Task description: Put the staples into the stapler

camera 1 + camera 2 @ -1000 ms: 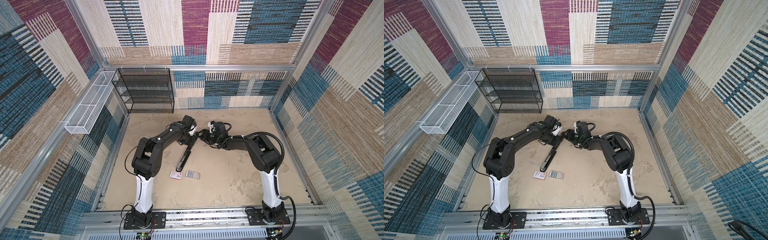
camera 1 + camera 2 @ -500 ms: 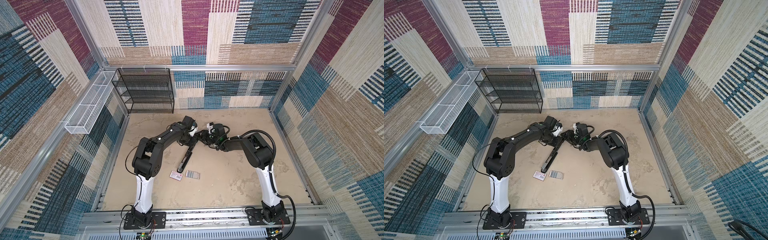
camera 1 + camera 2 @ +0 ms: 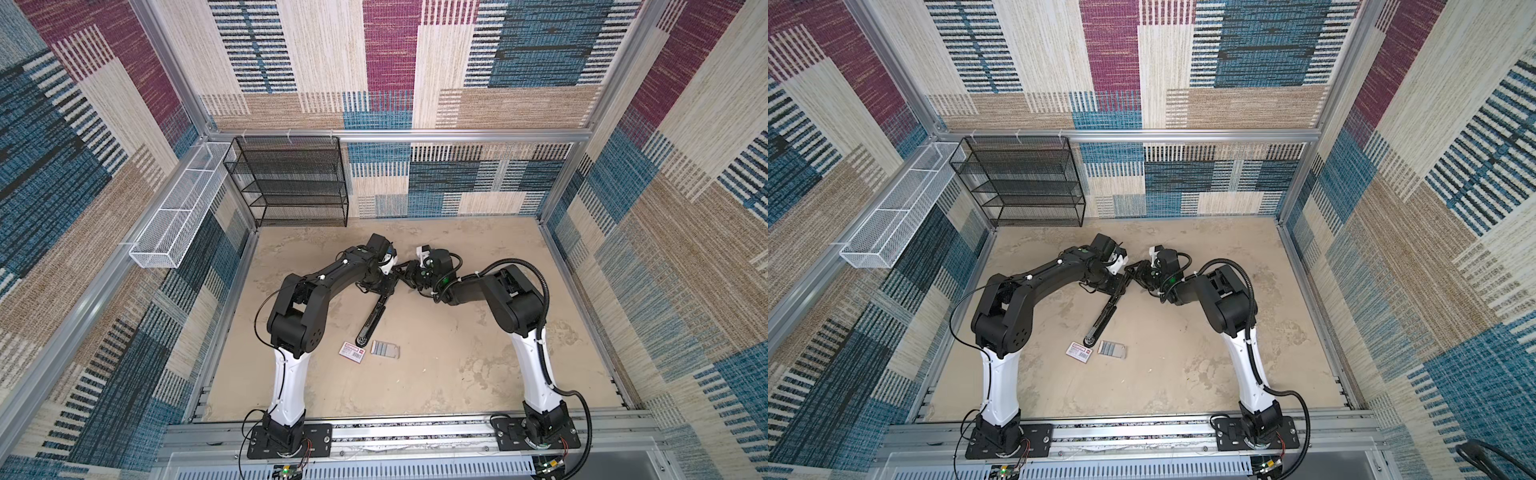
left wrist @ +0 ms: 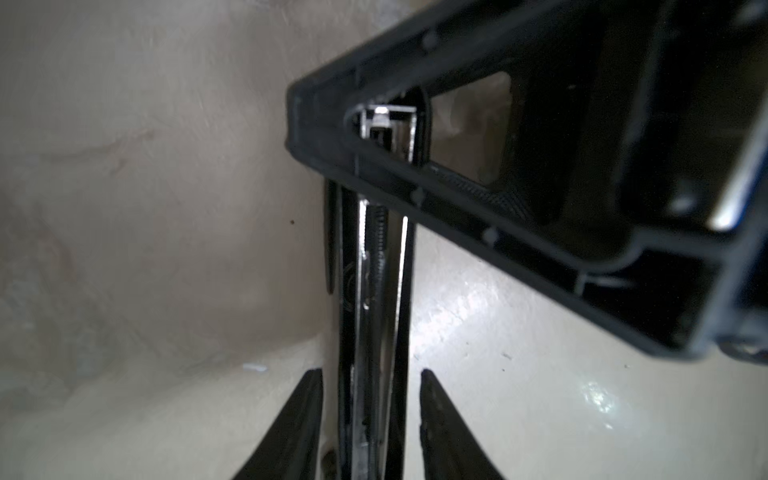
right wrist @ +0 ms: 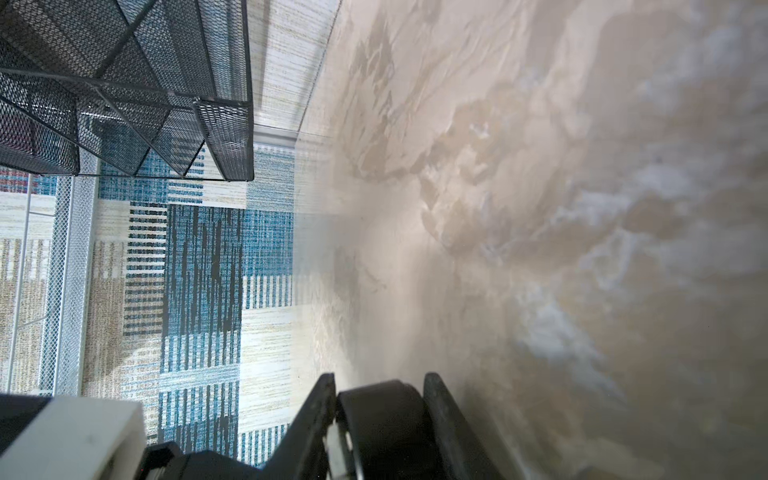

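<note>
Straddling the rail of the one opened stapler (image 3: 372,318) at centre frame, the left tool (image 4: 370,372) stands narrowly apart, a gap on either side. The right tool (image 5: 379,376) clamps its raised lid (image 4: 540,232). Lower centre, on the counter (image 3: 440,374), lie one white box (image 3: 352,352), then one tray of staples (image 3: 385,349).

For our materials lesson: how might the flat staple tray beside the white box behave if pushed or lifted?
The staple tray lies low and flat on the table, so a push would probably slide it, not tip it. Its grey strips look uncovered, so tilting it may spill them.
</note>
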Motion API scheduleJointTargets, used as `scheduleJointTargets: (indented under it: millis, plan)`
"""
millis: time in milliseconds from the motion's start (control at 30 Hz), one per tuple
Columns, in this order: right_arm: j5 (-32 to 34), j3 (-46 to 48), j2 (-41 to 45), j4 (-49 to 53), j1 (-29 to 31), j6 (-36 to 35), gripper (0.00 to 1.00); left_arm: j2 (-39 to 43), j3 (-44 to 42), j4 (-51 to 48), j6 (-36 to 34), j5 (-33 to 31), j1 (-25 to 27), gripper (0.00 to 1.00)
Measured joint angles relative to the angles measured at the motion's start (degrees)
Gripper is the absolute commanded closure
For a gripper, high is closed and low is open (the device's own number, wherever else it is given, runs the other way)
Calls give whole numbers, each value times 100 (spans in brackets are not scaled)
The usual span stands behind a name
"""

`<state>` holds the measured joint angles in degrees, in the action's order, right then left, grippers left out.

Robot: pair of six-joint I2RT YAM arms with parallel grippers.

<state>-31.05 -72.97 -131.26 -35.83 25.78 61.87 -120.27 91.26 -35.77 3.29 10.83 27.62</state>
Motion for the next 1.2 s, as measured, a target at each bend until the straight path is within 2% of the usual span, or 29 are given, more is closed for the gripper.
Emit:
scheduleJointTargets:
  millis: [167,300,467,733,833,1000,1200]
  plan:
    - [0,31,0,-48,2,-15,66,151,-59,-11,2,-24,2,52]
    - [2,59,0,-76,0,-26,66,767,-468,42,72,-186,2,52]
    - [0,61,7,-74,0,-52,66,2103,-1921,442,393,-374,2,50]
    - [-42,61,13,-70,0,-138,66,4527,-5025,1707,1290,-640,186,46]
    - [-46,61,20,-68,0,-160,66,5226,-5748,2223,1467,-813,328,45]
    - [-68,61,28,-63,-2,-195,66,5838,-6561,3016,1499,-1064,402,45]
    - [-90,24,39,17,-2,-236,66,5825,-7020,3740,1493,-1069,437,48]
